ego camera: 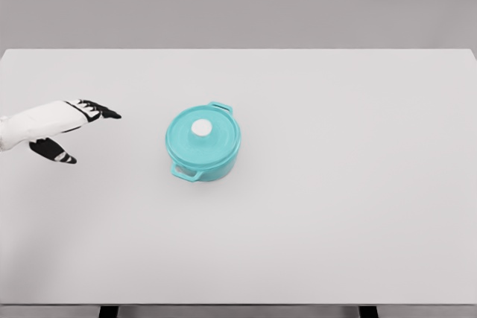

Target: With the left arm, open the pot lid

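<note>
We see the teal pot (203, 143) sitting upright on the white surface (358, 184), a bit left of centre in the head view. Its lid (202, 136) is on, seated flush on the rim, with a white round knob (201, 127) at the middle of the lid. Two loop handles on the pot: one pointing to the far right, one pointing to the near left. Our left hand (56, 128) comes in from the left edge and sits left of the pot, well apart from it, touching neither pot nor lid. Its fingers (100, 109) are released: stretched out roughly flat and pointing right toward the pot, with the thumb (54, 151) splayed down and toward the near side. Fingertips are dark, the back of the hand white. We can't tell whether the hand rests on the surface or floats above it; no clear shadow under it. The hand holds nothing. Our right arm doesn't show in this view. The surface fills most of the frame, with a grey wall behind its far edge and dark legs peeking at the bottom edge.
</note>
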Robot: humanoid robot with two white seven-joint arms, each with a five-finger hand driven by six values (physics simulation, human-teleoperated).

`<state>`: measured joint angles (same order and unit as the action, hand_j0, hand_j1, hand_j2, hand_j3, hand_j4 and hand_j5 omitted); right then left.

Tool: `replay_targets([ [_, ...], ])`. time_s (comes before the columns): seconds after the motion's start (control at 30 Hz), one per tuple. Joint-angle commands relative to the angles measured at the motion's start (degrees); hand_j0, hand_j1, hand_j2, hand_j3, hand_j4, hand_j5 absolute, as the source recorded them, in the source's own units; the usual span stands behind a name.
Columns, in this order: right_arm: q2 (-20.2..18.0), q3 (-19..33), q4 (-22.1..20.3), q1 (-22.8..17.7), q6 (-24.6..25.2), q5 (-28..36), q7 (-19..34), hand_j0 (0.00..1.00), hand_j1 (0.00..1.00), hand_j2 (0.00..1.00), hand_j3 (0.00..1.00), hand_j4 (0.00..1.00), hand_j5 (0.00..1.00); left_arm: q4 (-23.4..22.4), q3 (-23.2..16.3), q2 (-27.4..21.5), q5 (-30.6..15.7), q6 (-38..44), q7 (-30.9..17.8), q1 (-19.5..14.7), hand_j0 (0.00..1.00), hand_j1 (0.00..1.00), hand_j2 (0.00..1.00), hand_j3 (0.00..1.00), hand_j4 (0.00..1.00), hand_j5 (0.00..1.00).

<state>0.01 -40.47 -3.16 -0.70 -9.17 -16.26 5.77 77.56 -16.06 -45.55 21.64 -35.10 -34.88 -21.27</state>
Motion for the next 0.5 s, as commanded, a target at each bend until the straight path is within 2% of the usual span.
replay_targets([
  [0.0, 0.0, 0.0, 0.1, 0.0, 0.0, 0.1, 0.0, 1.0, 1.0, 1.0, 1.0, 1.0, 1.0, 0.2, -0.5, 0.3, -0.2, 0.1, -0.1, -0.1, 1.0, 1.0, 1.0, 1.0, 1.0, 1.0],
  [0.17, 0.0, 0.0, 0.3, -0.7, 0.0, 0.0, -0.1, 1.0, 1.0, 1.0, 1.0, 1.0, 1.0, 1.1, -0.5, 0.1, -0.2, 0.1, -0.1, -0.4, 1.0, 1.0, 1.0, 1.0, 1.0, 1.0],
  [0.37, 0.0, 0.0, 0.3, -0.7, 0.0, 0.0, -0.1, 1.0, 1.0, 1.0, 1.0, 1.0, 1.0, 9.8, -0.5, -2.1, -0.7, 0.1, -0.1, -1.1, 1.0, 1.0, 1.0, 1.0, 1.0, 1.0],
  [0.4, 0.0, 0.0, 0.3, -0.7, 0.0, 0.0, -0.1, 1.0, 1.0, 1.0, 1.0, 1.0, 1.0, 10.7, -0.7, -2.7, -1.9, 0.1, -0.1, -1.5, 1.0, 1.0, 1.0, 1.0, 1.0, 1.0],
  [0.43, 0.0, 0.0, 0.3, -0.7, 0.0, 0.0, -0.1, 1.0, 1.0, 1.0, 1.0, 1.0, 1.0, 10.4, -2.6, -3.7, -7.7, 0.1, -0.1, -3.6, 1.0, 1.0, 1.0, 1.0, 1.0, 1.0],
  [0.47, 0.0, 0.0, 0.3, -0.7, 0.0, 0.0, -0.1, 1.0, 1.0, 1.0, 1.0, 1.0, 1.0, 10.8, -4.0, -4.7, -9.2, 0.1, -0.1, -4.7, 1.0, 1.0, 1.0, 1.0, 1.0, 1.0],
])
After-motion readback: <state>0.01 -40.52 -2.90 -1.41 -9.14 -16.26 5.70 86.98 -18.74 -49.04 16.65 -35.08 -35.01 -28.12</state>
